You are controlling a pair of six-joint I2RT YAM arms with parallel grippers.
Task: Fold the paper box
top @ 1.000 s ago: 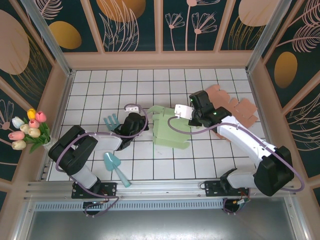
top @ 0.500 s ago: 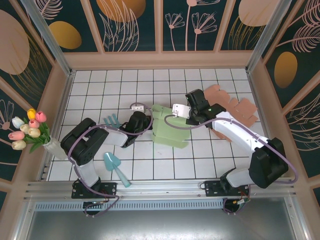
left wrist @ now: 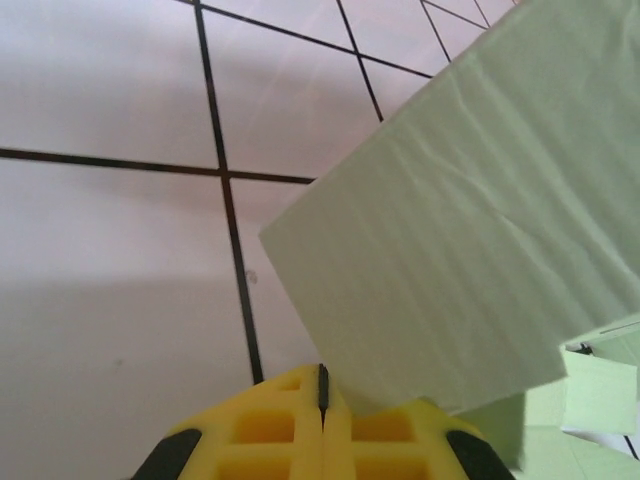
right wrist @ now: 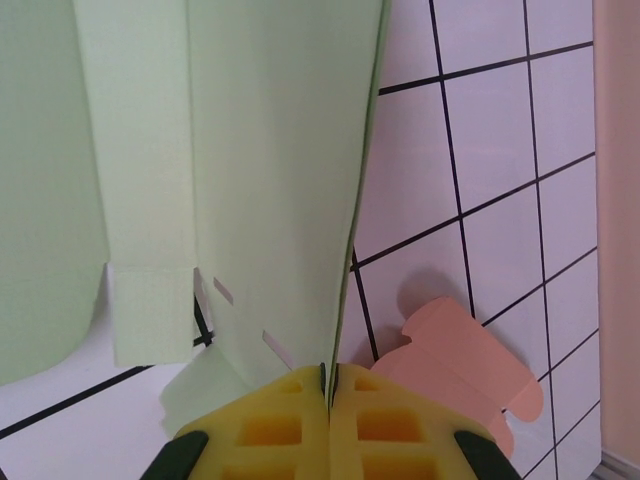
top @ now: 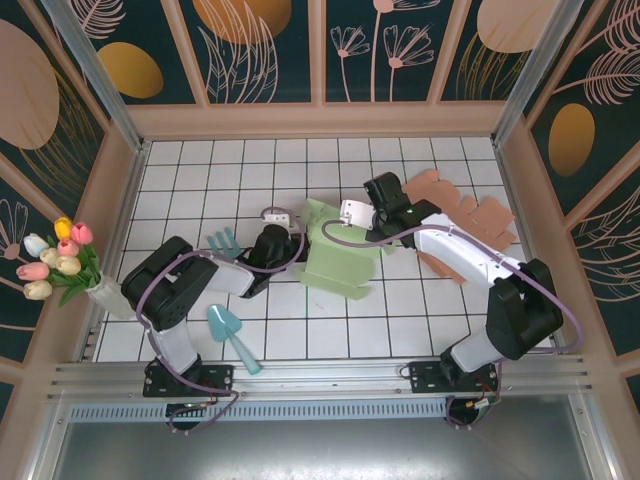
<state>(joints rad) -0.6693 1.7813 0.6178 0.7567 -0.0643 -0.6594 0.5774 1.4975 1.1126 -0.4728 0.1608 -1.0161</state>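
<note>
Pinching the thin edge of the green paper box (right wrist: 250,180), the right pincer (right wrist: 327,378) has its yellow fingers squeezed tight on it. The box rises straight ahead of its tips. A pink card (right wrist: 455,365) lies just beside that pincer. The left pincer (left wrist: 322,385) has its fingers pressed together with nothing between them, and a box corner sits right at its tips.

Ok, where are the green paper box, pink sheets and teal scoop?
green paper box (top: 345,268): top view, front panel.
pink sheets (top: 490,215): top view, right sheet.
teal scoop (top: 222,322): top view, blade.
</note>
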